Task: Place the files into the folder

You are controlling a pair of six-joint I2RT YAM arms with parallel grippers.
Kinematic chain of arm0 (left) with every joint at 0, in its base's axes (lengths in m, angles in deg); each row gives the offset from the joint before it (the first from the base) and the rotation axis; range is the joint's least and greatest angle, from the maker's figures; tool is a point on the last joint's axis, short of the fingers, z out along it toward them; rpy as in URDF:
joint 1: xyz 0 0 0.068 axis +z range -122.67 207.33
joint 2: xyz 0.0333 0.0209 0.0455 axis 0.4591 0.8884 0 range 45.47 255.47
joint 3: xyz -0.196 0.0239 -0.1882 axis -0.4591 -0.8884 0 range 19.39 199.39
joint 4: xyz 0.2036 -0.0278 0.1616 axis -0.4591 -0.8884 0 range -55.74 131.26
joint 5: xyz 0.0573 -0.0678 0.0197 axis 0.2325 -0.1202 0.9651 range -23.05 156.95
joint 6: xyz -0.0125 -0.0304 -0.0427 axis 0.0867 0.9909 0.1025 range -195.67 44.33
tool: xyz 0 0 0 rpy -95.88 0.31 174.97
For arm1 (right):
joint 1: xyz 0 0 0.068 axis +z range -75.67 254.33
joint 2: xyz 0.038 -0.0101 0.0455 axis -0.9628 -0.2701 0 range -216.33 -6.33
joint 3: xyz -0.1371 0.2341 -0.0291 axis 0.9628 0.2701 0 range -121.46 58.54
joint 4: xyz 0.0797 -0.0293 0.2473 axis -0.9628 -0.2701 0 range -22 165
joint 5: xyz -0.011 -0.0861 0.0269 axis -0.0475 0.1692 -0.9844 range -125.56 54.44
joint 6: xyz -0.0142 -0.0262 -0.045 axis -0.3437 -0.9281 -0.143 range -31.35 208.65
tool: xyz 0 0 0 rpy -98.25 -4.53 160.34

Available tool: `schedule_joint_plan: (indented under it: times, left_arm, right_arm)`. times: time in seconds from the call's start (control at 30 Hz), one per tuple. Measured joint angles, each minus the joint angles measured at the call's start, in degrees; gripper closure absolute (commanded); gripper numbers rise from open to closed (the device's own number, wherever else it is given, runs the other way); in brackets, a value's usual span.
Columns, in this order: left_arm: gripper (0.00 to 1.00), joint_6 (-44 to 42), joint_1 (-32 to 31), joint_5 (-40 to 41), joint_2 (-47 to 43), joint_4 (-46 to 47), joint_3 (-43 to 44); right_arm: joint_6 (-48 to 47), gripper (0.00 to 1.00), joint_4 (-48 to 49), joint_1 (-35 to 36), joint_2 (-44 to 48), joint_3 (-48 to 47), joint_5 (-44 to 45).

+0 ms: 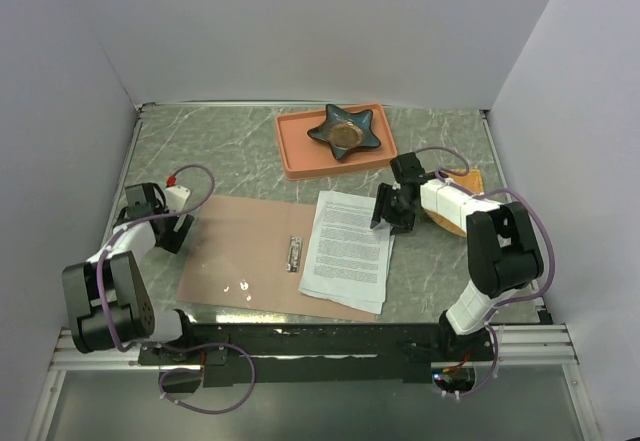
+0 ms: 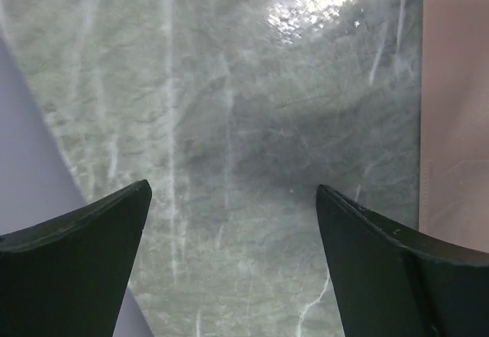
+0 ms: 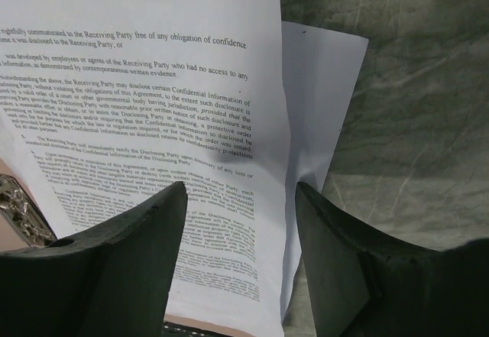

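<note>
On the green marbled tabletop [image 1: 230, 151] the largest thing is the folder [image 1: 240, 251], which lies open and flat in front of the two arms. The files [image 1: 348, 251] rest on its right side as a loose stack. They are a little turned, and the lower sheet [image 3: 321, 92] sticks out to the right over the bare marble. Behind them stands a salmon tray [image 1: 292, 151] with a star-shaped dish [image 1: 347, 131]; neither belongs to this task.

The right end effector [image 3: 240, 186] is just above the right edge of the files. Its fingers are apart and nothing is clamped between them. The left end effector [image 2: 233, 186] is near the left edge of the folder, with fingers spread wide over bare marble and nothing in them. The small metal clip [image 1: 294, 253] sits at the spine, just beside the left edge of the files.

We judge that the step in hand is to square the sheets fully inside the folder; the cover is not yet closed. To do it well, we would lower the right fingers lightly on the top sheet near its outer edge and push toward the clip with small pressure, so that the sheets move together and do not buckle. The lower sheet should be brought in as well, because thin paper slides easily on paper. The left arm could steady the folder so it does not slip on the smooth marble.
</note>
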Motion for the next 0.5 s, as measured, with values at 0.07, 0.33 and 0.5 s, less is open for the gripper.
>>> schedule_joint_plan:
  times: [0.07,0.33,0.5]
  left_arm:
    - [0.04,-0.35,0.00,0.22,1.55,0.28,0.37]
    - [0.04,-0.70,0.00,1.33,5.57,5.66,2.19]
    - [0.04,-0.85,-0.42,1.57,5.75,6.75,1.99]
  right_arm:
    - [0.26,0.37,0.68,0.00,0.00,0.68,-0.46]
    - [2.10,0.60,4.00,0.00,0.00,3.26,-3.76]
    - [3.06,0.89,5.53,0.00,0.04,4.33,-5.90]
